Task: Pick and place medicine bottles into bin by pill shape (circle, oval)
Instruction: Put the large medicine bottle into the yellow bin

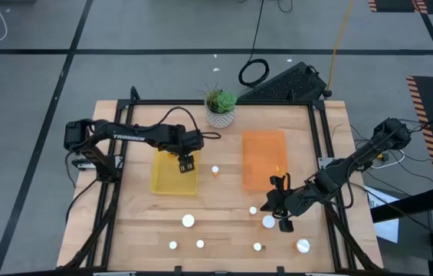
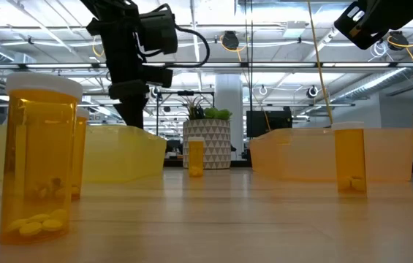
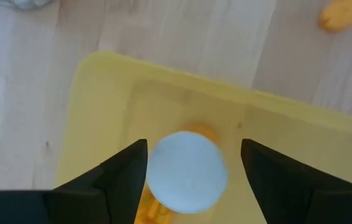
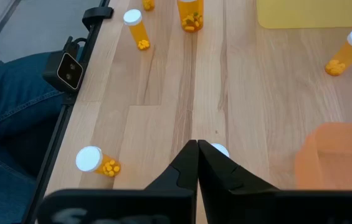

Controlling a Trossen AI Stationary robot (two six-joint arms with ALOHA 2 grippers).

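The left gripper (image 1: 186, 162) hangs over the yellow tray (image 1: 172, 181), a translucent plastic rectangle with rounded corners lying left of the table's middle. Its two dark fingers (image 3: 123, 174) are spread, and a white-capped bottle (image 3: 186, 172) sits between them without touching either, round cap upward, amber body and pale pills just showing beneath it above the tray floor.

The table (image 1: 132, 222) is light wood laid in planks, framed by black rails. At its far edge stands a small plant (image 1: 220, 106) in a white patterned pot. Between the two trays a small bottle (image 1: 215, 170) stands alone. Along the near edge more medicine bottles (image 1: 188, 221) are scattered, each a clear orange cylinder with a flat white cap; in the low view the closest one (image 2: 39, 157) shows oval yellow pills piled on its bottom.

Right of the middle lies the orange tray (image 1: 264, 153), the same rounded shape in tinted plastic. The right gripper (image 1: 280, 203) hovers near that tray's near right corner, its fingers (image 4: 185, 168) pressed together with nothing between them; a white cap (image 4: 217, 150) shows just beyond the tips.
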